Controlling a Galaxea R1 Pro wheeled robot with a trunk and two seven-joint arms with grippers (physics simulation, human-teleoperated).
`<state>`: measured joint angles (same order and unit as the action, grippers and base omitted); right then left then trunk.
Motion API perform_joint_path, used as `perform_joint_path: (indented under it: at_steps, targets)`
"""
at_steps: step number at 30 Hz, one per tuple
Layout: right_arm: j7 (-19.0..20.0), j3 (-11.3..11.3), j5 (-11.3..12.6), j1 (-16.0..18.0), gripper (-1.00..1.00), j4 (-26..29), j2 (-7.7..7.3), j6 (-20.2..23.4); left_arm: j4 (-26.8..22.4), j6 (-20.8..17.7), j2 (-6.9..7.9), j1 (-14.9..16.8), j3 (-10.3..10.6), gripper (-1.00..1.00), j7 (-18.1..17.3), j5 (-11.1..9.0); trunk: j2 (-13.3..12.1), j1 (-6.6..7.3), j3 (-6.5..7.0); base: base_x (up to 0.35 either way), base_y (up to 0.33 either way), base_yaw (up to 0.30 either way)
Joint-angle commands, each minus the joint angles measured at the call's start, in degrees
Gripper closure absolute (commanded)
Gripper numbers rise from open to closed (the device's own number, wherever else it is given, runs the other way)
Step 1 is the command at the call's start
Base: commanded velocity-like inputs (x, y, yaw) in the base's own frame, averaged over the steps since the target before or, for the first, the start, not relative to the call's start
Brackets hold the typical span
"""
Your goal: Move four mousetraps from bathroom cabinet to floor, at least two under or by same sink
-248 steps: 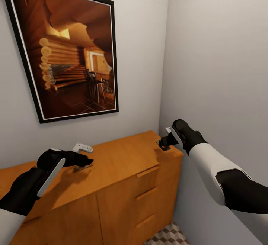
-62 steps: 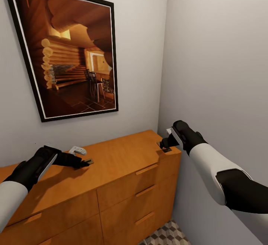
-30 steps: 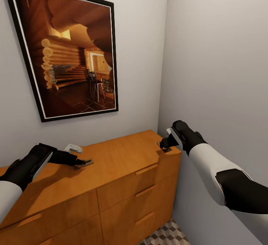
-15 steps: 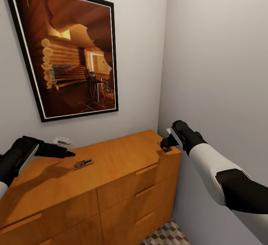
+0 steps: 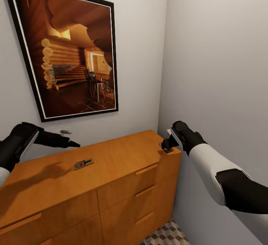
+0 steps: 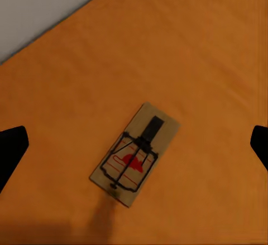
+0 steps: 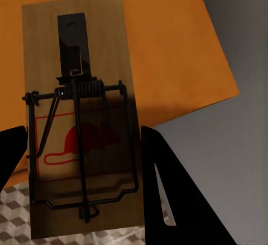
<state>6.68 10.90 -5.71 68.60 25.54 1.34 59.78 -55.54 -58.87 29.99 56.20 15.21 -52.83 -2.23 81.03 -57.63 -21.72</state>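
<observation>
Up over the orange-brown cabinet (image 5: 111,163) now, tucked into a corner beneath a framed cabin picture (image 5: 67,51). One mousetrap (image 5: 83,163) lying flat on the cabinet top, well clear of the left gripper (image 5: 72,144), which hovers above the back edge near the wall with nothing in it. In the left wrist view, that same trap (image 6: 135,154) sits between two dark fingertips (image 6: 11,150) cut off at the frame edges, spread wide, touching nothing. Red mouse print and wire bar readable; finer parts blurred.

Over at the cabinet's right front corner, the right gripper (image 5: 166,146) pinching a second mousetrap (image 5: 166,150), mostly hidden behind the black wrist in the head view. Close up in the right wrist view, a large trap board (image 7: 81,116) held between the dark fingers (image 7: 167,189), hanging past the cabinet edge, with a sliver of cube-patterned floor (image 7: 17,211) below. More of that patterned floor (image 5: 167,235) peeking out at the cabinet's foot. Small white object (image 5: 65,129) behind the left wrist, too partial to identify.
</observation>
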Motion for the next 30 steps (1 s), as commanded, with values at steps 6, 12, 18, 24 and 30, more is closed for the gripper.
perform_joint_path:
  at_steps: [6, 12, 18, 24, 30]
  targets:
    - [0.61, 0.17, -0.38, 0.05, 1.00, -0.10, -0.02, 0.22, 0.15, -0.37, -0.17, 0.13, 5.75, -1.00, -0.28, -0.13, 0.05, 0.00, -0.07, 0.000, 0.000, 0.000]
    - [0.62, 0.17, -0.36, 0.05, 1.00, -0.21, -0.08, 0.22, 0.17, -0.31, -0.20, 0.14, 7.83, -1.00, -1.92, -0.11, 0.05, 0.00, -0.07, 0.000, 0.000, 0.000]
    - [0.55, 0.17, -0.35, 0.05, 1.00, -0.23, -0.33, 0.22, 0.23, 0.11, 0.03, 0.14, 8.22, -1.00, -2.60, -0.14, 0.05, 0.00, -0.07, 0.000, 0.000, 0.000]
    - [0.53, 0.17, -0.35, 0.06, 1.00, -0.30, -0.37, 0.22, 2.17, 0.46, -0.36, 0.14, 8.41, -1.00, -2.66, -0.02, 0.05, 0.00, -0.07, 0.000, 0.000, 0.000]
    - [0.49, 0.17, -0.35, 0.05, 1.00, -0.31, -0.36, 0.22, 3.08, 0.58, -0.55, 0.14, 8.43, -1.00, -2.63, 2.40, 0.05, 0.00, -0.07, 0.000, 0.000, 0.000]
